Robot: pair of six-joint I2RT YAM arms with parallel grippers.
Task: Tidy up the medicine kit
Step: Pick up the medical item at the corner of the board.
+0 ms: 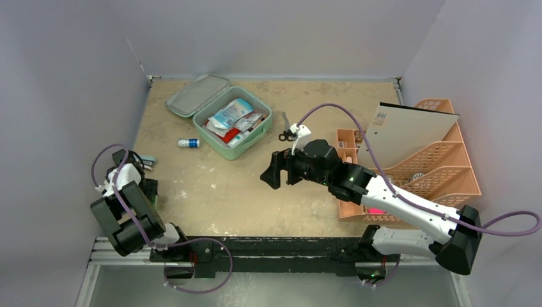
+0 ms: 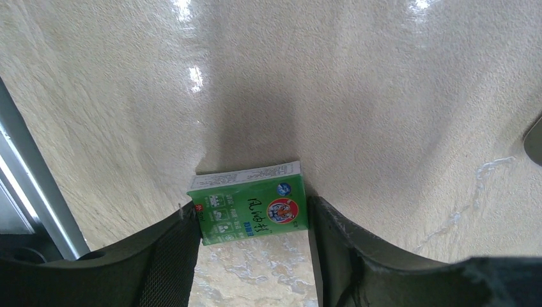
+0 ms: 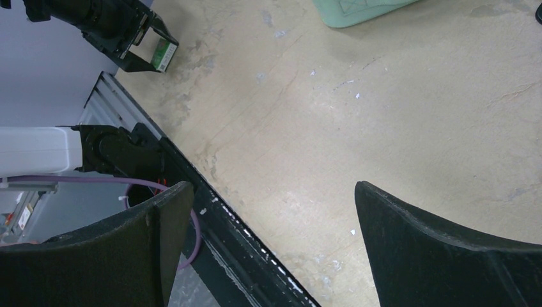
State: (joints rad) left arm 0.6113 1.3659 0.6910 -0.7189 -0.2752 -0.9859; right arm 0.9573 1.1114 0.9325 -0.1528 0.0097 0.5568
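1. Medicine kit (image 1: 252, 139), a mint-green rounded-square hinged plastic case, lies open on the far left-centre of the beige table (image 1: 211, 204). Its lid (image 1: 197, 94) is laid back behind it and assorted packets (image 1: 233, 118) are piled inside.
2. Left gripper (image 2: 252, 214) straddles a small green cardboard box (image 2: 250, 210) lying on the table near its left edge. One finger stands close against each end, but whether they clamp it cannot be told.
3. Right gripper (image 3: 273, 192) hangs over the middle of the table, fingers wide apart with nothing between them.
4. A small white-and-blue bottle (image 1: 188, 143) lies just beside the kit's near-left side.
5. Black scissors (image 1: 287, 135) lie to the kit's right.
6. A peach plastic lattice rack (image 1: 441, 173) stands at the right edge, with a pale flat card (image 1: 409, 131) propped in it.
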